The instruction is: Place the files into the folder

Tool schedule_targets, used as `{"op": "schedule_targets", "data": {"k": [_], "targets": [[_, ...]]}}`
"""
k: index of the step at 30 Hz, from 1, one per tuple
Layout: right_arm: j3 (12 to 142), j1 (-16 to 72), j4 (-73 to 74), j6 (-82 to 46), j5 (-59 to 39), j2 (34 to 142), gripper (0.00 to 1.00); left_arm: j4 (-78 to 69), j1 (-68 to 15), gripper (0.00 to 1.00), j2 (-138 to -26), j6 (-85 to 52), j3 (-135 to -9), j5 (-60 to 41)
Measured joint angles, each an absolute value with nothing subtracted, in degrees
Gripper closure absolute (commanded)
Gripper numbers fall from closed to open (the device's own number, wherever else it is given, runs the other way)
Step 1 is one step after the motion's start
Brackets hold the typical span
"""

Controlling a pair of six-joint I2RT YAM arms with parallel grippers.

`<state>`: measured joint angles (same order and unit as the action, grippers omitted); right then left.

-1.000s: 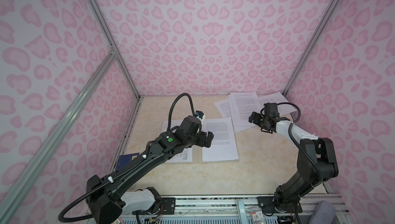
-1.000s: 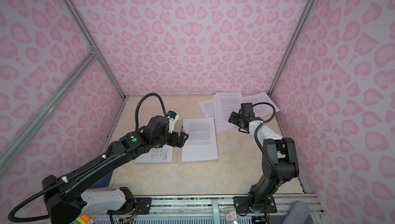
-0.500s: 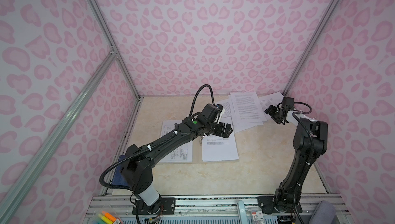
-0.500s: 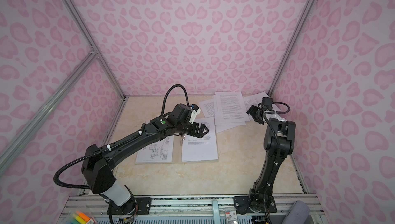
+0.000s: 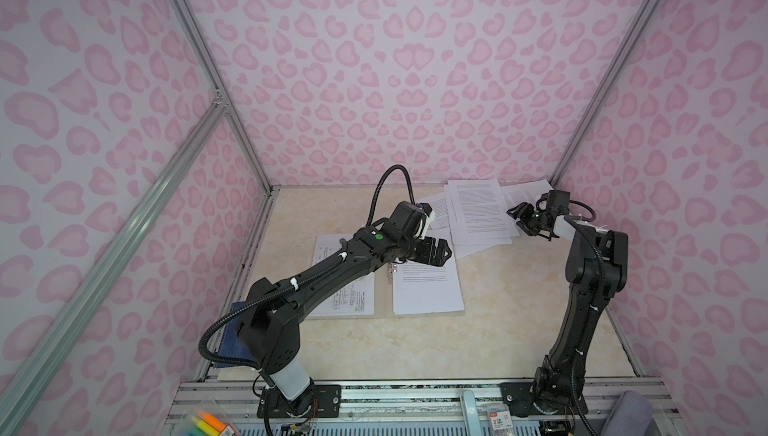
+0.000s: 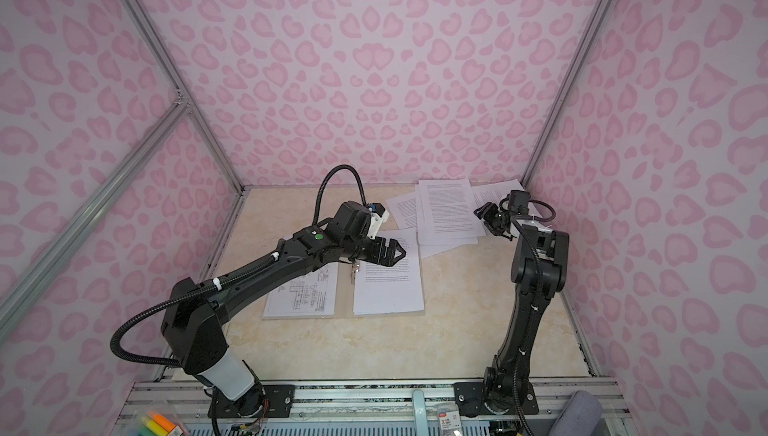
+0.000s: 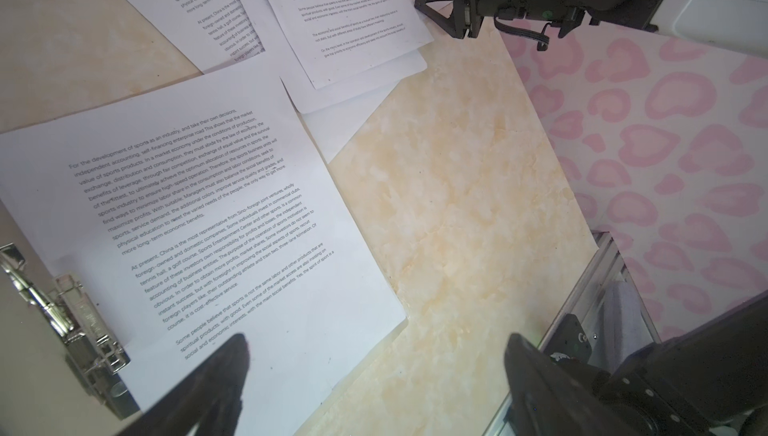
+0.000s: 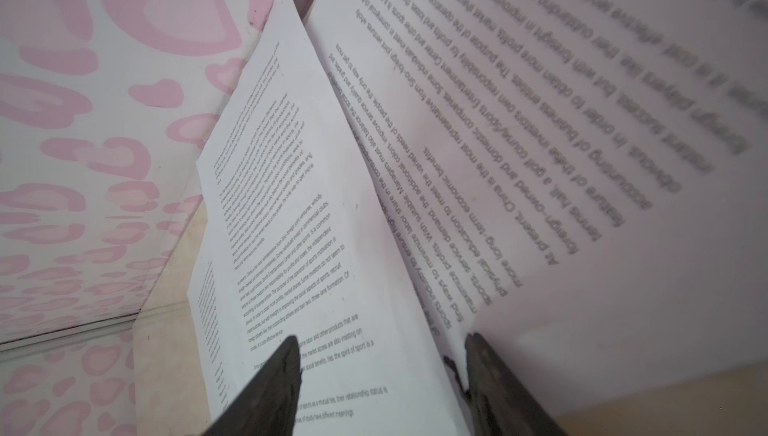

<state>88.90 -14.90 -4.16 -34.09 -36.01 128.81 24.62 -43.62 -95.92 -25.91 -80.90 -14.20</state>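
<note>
The left gripper (image 7: 376, 346) is hovering with jaws spread wide over the printed sheet (image 5: 428, 292) lying on the open folder (image 5: 383, 299) mid-table, while the right gripper (image 8: 380, 340) (jaws standing partly apart) is straddling the edges of the files (image 5: 478, 209) piled near the far right corner.

Layout: open folder mid-worktop, loose files back right.
The folder (image 5: 384, 294) lies flat in the middle of the worktop (image 5: 498, 330), with the drawing sheet (image 5: 357, 301) on its left leaf, the text sheet (image 5: 426, 292) on its right leaf and the clip (image 7: 75, 321) at the spine between them. The pile of files (image 5: 478, 209) sits behind and to the right, its nearest sheet meeting the text sheet's far corner. The book (image 5: 232, 338) is front left.
</note>
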Motion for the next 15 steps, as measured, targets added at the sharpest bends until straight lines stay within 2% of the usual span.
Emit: {"op": "schedule_targets", "data": {"k": [15], "targets": [[88.25,-15.11,5.43,-43.35,-46.44,130.28,0.51,23.66,-42.68,0.04,-95.92,-26.94,-78.54,-15.0]]}}
